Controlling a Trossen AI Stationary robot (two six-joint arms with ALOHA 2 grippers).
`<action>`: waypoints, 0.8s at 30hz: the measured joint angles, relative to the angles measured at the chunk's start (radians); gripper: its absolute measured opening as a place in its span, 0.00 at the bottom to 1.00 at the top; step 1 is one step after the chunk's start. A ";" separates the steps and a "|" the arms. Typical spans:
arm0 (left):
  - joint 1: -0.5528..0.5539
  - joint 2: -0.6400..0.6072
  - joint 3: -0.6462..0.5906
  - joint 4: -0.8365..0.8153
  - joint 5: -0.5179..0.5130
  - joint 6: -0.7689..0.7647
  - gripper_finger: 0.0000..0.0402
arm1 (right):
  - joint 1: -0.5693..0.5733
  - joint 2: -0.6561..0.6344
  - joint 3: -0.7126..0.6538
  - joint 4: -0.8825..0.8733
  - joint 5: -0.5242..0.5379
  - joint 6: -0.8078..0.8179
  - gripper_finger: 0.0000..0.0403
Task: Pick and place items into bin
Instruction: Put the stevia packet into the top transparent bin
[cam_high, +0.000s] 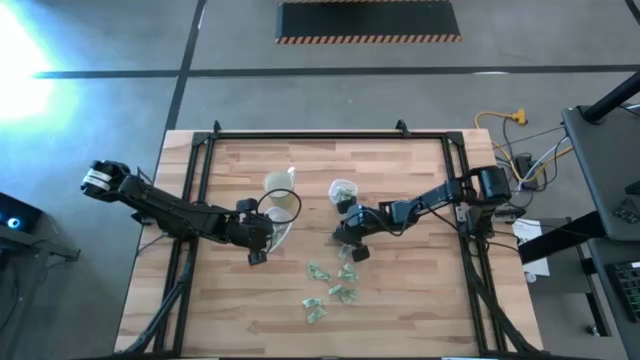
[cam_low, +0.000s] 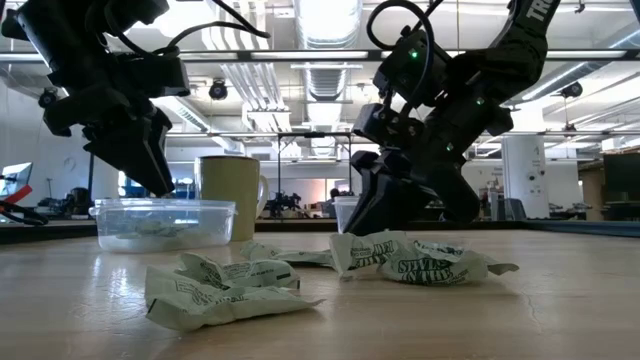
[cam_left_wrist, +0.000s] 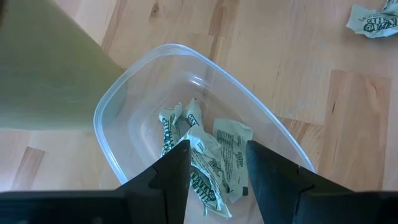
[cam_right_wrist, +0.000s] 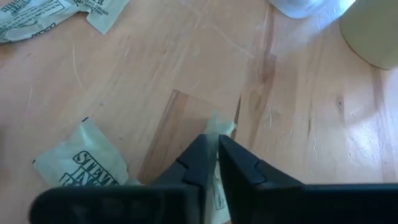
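Note:
Several small pale-green crinkled packets (cam_high: 338, 285) lie loose on the wooden table near its front middle. Three more packets (cam_left_wrist: 205, 152) lie in the clear plastic bin (cam_left_wrist: 124, 93). My left gripper (cam_left_wrist: 217, 149) hangs open just above the bin, beside the pale yellowish cup (cam_high: 283, 205), and touches nothing. My right gripper (cam_right_wrist: 216, 140) is down at the table right of the bin, shut on one packet (cam_right_wrist: 221, 126). Another packet (cam_right_wrist: 81, 162) lies flat beside it. My right gripper pinches a packet between its two fingers (cam_right_wrist: 239, 165); a pale edge of it (cam_right_wrist: 222, 124) sticks out past the fingertips. The fingers come slanting down from the table's right side. The packet still lies on the wood.
A small clear cup (cam_high: 343, 190) with green pieces in it stands on the table, beyond my right gripper. Black frame rails (cam_high: 205, 200) run along the table's left, right and far sides. Bare wood lies along the near edge.

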 joint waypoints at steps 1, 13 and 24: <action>0.000 0.000 0.000 0.000 0.000 0.000 0.35 | 0.000 0.000 0.000 0.000 0.000 -0.003 0.05; 0.000 0.000 0.000 0.000 0.000 -0.001 0.35 | 0.009 0.000 0.010 -0.001 0.000 -0.033 0.02; 0.000 0.000 -0.001 0.013 0.000 -0.001 0.35 | 0.026 -0.047 0.088 -0.104 0.049 -0.093 0.02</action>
